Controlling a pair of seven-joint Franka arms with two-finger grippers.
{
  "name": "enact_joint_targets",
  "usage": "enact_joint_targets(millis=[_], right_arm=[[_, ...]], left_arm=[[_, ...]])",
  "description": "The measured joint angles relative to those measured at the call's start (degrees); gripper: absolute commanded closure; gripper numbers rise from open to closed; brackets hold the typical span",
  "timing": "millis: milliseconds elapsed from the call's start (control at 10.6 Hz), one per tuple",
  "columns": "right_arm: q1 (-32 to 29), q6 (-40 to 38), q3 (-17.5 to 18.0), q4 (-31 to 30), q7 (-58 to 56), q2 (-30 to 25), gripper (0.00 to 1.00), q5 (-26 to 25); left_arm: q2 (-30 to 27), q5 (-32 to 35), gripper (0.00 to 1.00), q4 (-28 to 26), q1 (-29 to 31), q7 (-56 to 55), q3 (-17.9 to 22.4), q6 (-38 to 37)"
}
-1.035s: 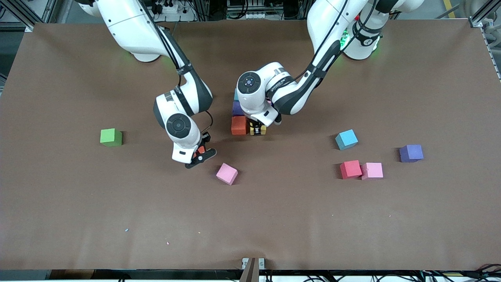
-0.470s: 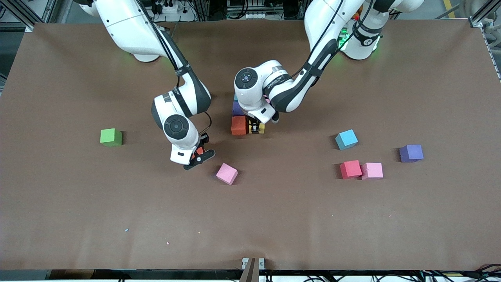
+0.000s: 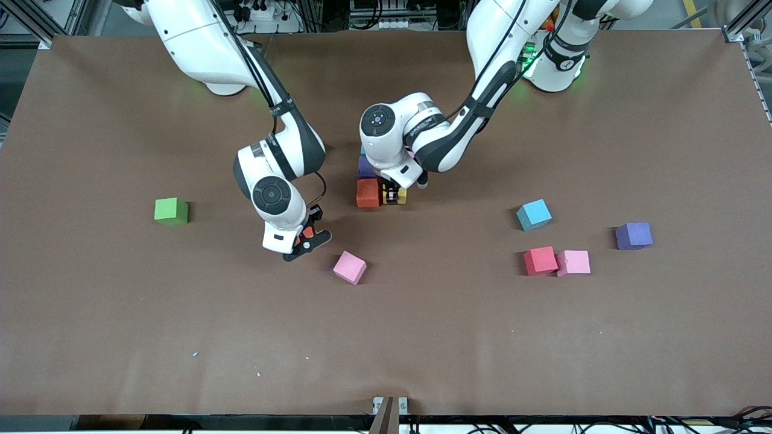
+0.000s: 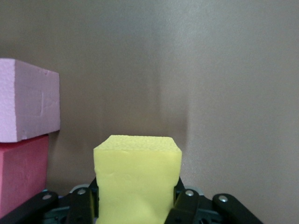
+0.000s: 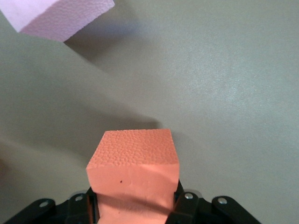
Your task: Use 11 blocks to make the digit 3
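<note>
Left tool (image 3: 394, 196) clamping yellow cube (image 4: 137, 179), shifted slightly toward orange block (image 3: 367, 193); right tool (image 3: 304, 238) gripping orange cube (image 5: 133, 177), open surface (image 3: 422, 337) around.

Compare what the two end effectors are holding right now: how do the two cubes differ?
The left end effector grips a yellow cube; the right end effector grips an orange cube. The yellow cube is down beside the started figure, next to its orange block; the held orange cube has only bare table around it, near a loose pink cube. Both cubes look like equal-sized foam, pinched between shut fingers.
</note>
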Motion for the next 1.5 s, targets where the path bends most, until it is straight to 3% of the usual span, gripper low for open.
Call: enact_joint_targets(millis=[1129, 1223, 1317, 1505], right_arm=[[0.0, -2.02, 0.01, 1.21, -0.02, 0.0, 1.0, 0.0], [0.0, -2.02, 0.01, 1.22, -0.02, 0.0, 1.0, 0.0], [0.0, -2.03, 0.01, 1.23, -0.02, 0.0, 1.0, 0.0], [0.0, -2.04, 0.01, 1.24, -0.02, 0.0, 1.0, 0.0]], left_arm=[[1.31, 1.38, 0.98, 0.52, -1.09, -2.25, 0.03, 0.99], [1.32, 1.48, 0.73, 0.52, -1.11, -2.25, 0.03, 0.99], [1.32, 1.52, 0.01, 0.53, -1.11, -2.25, 0.03, 0.99], [1.36, 1.52, 0.0, 0.59, -1.11, -2.25, 0.05, 1.01]])
